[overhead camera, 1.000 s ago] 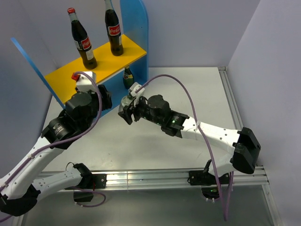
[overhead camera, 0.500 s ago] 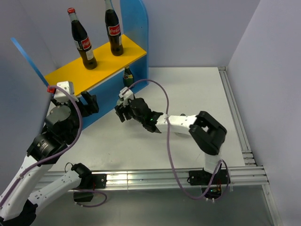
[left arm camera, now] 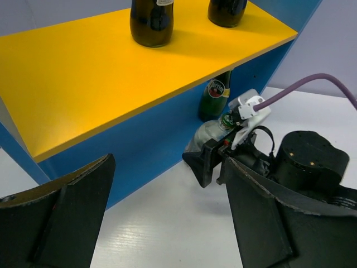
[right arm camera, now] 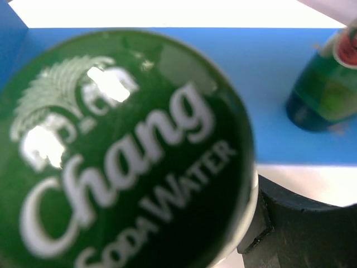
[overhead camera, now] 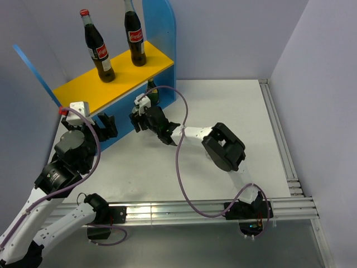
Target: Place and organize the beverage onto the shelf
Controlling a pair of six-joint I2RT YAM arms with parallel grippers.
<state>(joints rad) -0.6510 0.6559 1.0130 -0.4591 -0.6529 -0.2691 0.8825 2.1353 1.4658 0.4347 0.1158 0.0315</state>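
the right arm has pushed in closer to the blue shelf (overhead camera: 120, 75), where two cola bottles (overhead camera: 98, 50) (overhead camera: 134, 40) stand on top. the right end effector (left arm camera: 216, 159) is clamped on a small clear bottle (left arm camera: 205, 135) at the shelf's foot, near the green bottle (left arm camera: 216, 96). the left end effector (left arm camera: 167, 223) hangs wide open, empty.

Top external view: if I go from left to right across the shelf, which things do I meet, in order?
thin blue side panel → cola bottle with the red cap → second cola bottle → small green bottle
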